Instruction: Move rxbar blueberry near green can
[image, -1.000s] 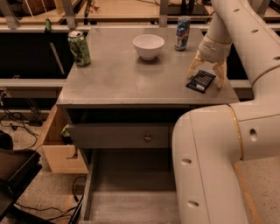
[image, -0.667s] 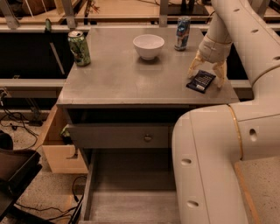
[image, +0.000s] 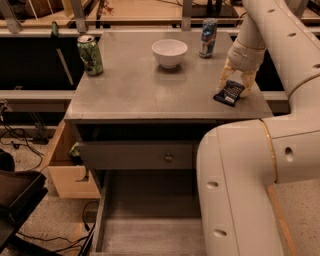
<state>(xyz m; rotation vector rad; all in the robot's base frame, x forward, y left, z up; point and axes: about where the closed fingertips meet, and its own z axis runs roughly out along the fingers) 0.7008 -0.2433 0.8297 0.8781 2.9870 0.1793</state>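
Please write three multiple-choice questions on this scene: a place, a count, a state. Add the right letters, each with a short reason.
1. Where is the gripper? A. at the rxbar blueberry, near the right edge of the table. B. over the bowl. C. under the table.
2. How many cans are on the table? A. one. B. two. C. four.
3. How is the green can? A. lying down. B. crushed. C. upright.
Answers: 1 A, it is right at the bar; 2 B, green can and blue and white can; 3 C, silver top faces up.
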